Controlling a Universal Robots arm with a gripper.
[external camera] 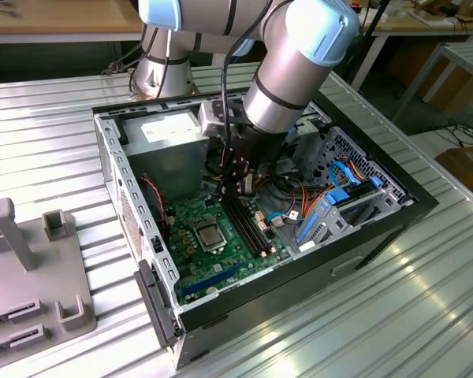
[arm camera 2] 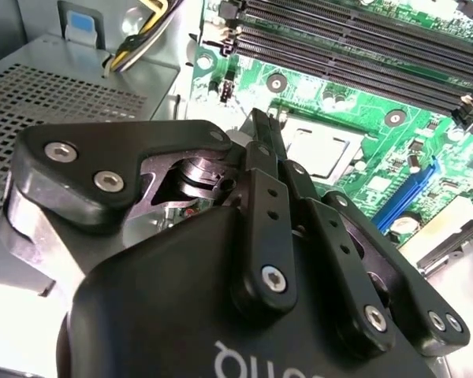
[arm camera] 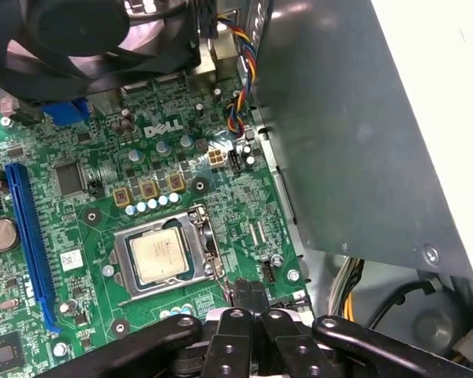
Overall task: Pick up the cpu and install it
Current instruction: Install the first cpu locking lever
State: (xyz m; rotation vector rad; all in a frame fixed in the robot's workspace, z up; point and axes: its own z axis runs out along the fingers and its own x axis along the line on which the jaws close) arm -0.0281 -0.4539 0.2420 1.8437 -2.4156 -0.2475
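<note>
- The cpu [arm camera: 159, 258], a small flat square chip with a pale silver-grey metal top, already lies inside the square dark socket with the silver metal frame [arm camera: 162, 256] on the green motherboard [arm camera: 102, 228]; it also shows in the exterior view [external camera: 209, 232].
- The black gripper [arm camera: 249, 293] hangs just above the board beside the socket, its fingers pressed together with nothing between them.
- Risk, as I judge it: the fingertips stand close to the socket frame and the small parts around it, so a careless sideways or downward move could scrape them or nudge the chip askew if it is not fully seated.
- The long narrow black memory slots [external camera: 248, 224] and the bundle of coloured cables [arm camera: 240, 87] sit near the arm; a wrist swing could snag them.
- The open black and grey computer case [external camera: 134, 228] leaves little room, walled in by the grey metal power supply box [external camera: 169, 146].
- The case rests on a ribbed silver metal table [external camera: 378, 315], beside a grey plastic fixture [external camera: 31, 276]; wooden benches stand behind.
</note>
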